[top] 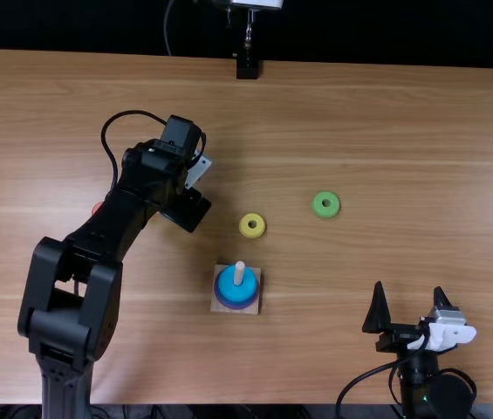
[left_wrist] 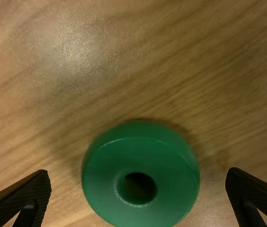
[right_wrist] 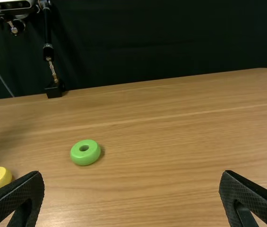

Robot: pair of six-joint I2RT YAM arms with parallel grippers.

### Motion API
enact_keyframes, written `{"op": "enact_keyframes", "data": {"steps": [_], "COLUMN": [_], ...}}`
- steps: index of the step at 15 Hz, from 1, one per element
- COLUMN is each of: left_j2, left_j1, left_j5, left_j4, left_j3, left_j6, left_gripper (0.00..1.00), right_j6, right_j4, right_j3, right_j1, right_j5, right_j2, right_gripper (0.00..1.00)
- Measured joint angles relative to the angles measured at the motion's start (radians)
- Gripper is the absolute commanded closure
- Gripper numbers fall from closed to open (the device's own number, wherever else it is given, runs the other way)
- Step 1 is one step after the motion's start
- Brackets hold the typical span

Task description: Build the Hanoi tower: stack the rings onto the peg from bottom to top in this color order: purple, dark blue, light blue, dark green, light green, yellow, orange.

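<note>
Can make out, at the left of the top view, just a sliver of an orange-red ring (top: pixel 97 208) beside the left arm (top: pixel 119 223); cannot trace its full outline, hidden behind the arm.

Next, from above, can follow that arm to the left gripper (top: pixel 187 209), but cannot pick out both fingertips past its dark bulk. In its own wrist view, can see it wide open, with a finger to either side of the dark green ring (left_wrist: pixel 105 189), touching neither flank and gripping nothing. Lying flat on the table (top: pixel 386 122), trimmed at the lower rim by the view's edge, with deep shadow in the hole.

Then, on the square wooden base (top: pixel 216 308), can find the peg (top: pixel 239 275) upright through the light blue ring (top: pixel 229 288), above a purple-blue edge (top: pixel 239 305); hard to separate into rings.

Just beyond the base, can place the yellow ring (top: pixel 251 234), flat, though cut off in the right wrist view. Farther right, the light green ring (top: pixel 325 213), flat and whole.

Last, the right gripper (top: pixel 408 288), spread wide, holding nothing.
</note>
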Motion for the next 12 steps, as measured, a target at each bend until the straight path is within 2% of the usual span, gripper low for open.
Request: {"op": "enact_keyframes", "data": {"steps": [2,3,5,6,7,12], "left_j2": [0.002,0.002,0.002,0.002,0.002,0.002], "left_j1": [0.000,0.000,0.000,0.000,-0.003,-0.004], "left_j5": [0.000,0.000,-0.003,-0.004,0.000,-0.006], "left_j4": [0.000,0.000,0.003,0.010,0.011,-0.003], "left_j3": [0.000,0.000,0.000,-0.006,-0.019,-0.019], "left_j6": [0.000,0.000,0.000,0.000,0.000,0.002], "left_gripper": [0.00,0.14,0.75,0.95,1.00,1.00], "right_j6": [0.000,0.000,0.001,0.000,0.000,0.000], "right_j4": [0.000,0.000,0.000,0.000,0.000,0.000], "right_j3": [0.000,0.000,0.000,0.000,0.000,0.000], "right_j1": [0.000,0.000,0.000,0.000,0.000,0.000], "right_j5": [0.000,0.000,0.000,0.000,0.000,0.000], "right_j2": [0.000,0.000,0.000,0.000,0.000,0.000], "right_gripper": [0.00,0.00,0.00,0.00,0.00,0.00]}}
